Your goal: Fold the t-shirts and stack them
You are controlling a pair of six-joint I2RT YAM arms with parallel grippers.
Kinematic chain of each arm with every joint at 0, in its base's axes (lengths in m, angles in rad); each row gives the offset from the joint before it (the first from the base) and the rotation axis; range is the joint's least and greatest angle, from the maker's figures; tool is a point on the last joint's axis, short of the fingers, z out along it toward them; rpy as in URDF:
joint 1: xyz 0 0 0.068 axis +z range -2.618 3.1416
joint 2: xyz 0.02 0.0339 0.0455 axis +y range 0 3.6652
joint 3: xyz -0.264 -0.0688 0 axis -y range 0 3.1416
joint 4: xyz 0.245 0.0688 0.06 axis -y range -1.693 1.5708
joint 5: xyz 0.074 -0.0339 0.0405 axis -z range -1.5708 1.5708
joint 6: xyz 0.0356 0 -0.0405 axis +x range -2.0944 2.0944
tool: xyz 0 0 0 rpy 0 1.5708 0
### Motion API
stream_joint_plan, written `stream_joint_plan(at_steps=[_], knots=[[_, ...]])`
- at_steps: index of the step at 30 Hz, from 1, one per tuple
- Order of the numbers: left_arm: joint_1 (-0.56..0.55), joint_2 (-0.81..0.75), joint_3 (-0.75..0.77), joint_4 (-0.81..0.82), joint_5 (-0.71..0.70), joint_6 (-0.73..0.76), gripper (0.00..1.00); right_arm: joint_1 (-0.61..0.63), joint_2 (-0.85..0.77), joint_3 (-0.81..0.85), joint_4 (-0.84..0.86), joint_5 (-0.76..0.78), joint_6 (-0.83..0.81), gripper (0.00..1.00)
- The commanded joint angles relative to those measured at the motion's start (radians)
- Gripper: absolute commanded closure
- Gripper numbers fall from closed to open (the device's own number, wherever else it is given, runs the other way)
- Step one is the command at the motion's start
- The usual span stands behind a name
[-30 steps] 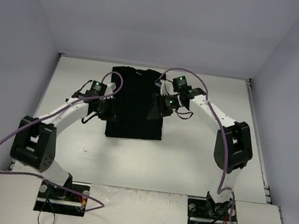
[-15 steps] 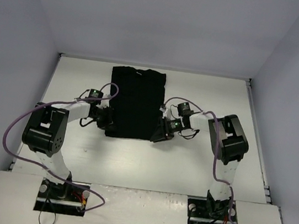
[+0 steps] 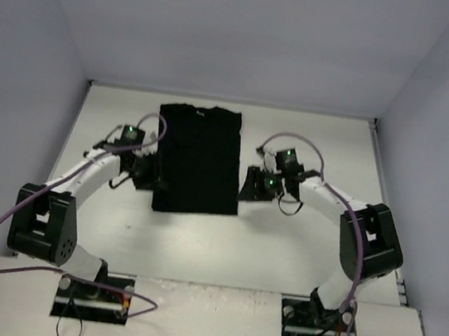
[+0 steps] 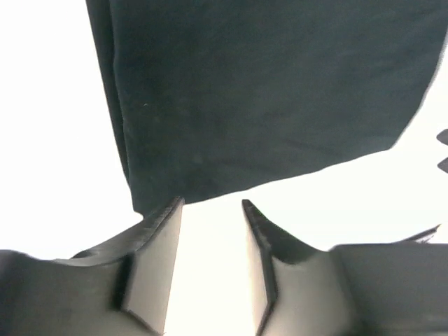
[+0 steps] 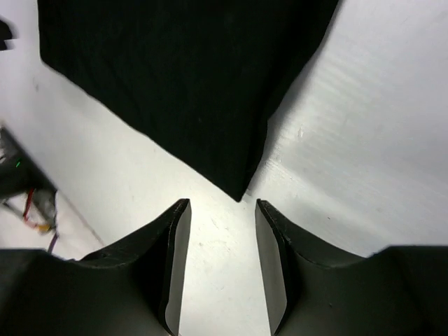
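Note:
A black t-shirt [image 3: 198, 160] lies flat on the white table, folded into a long rectangle with its collar at the far end. My left gripper [image 3: 153, 176] sits at the shirt's near left corner, jaws open with only bare table between them; the cloth edge [image 4: 266, 105] lies just beyond the fingertips. My right gripper [image 3: 249, 186] is off the shirt's near right corner, also open and empty, with the corner of the shirt [image 5: 238, 189] just ahead of its fingertips.
White walls enclose the table [image 3: 281, 243] on three sides. Purple cables loop from both arms. The arm bases stand at the near edge on a white board [image 3: 204, 315].
The left gripper has opened and let go of the shirt's near left edge. Both grippers shifted slightly outward and toward the near edge, and the shirt slid a little to the left.

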Motion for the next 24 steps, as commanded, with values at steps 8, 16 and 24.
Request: stream_joint_plan(at_steps=[8, 16, 24], knots=[[-0.025, -0.022, 0.05, -0.1, -0.337, 0.033, 0.57, 0.221, 0.016, 0.216, -0.122, 0.728, 0.167, 0.59], [-0.122, 0.188, 0.134, -0.079, -0.518, 0.006, 0.63, 0.271, 0.18, 0.321, -0.12, 0.835, 0.172, 0.59], [-0.179, 0.244, 0.01, -0.054, -0.548, -0.074, 0.7, 0.303, 0.177, 0.172, -0.119, 0.891, 0.244, 0.6]])
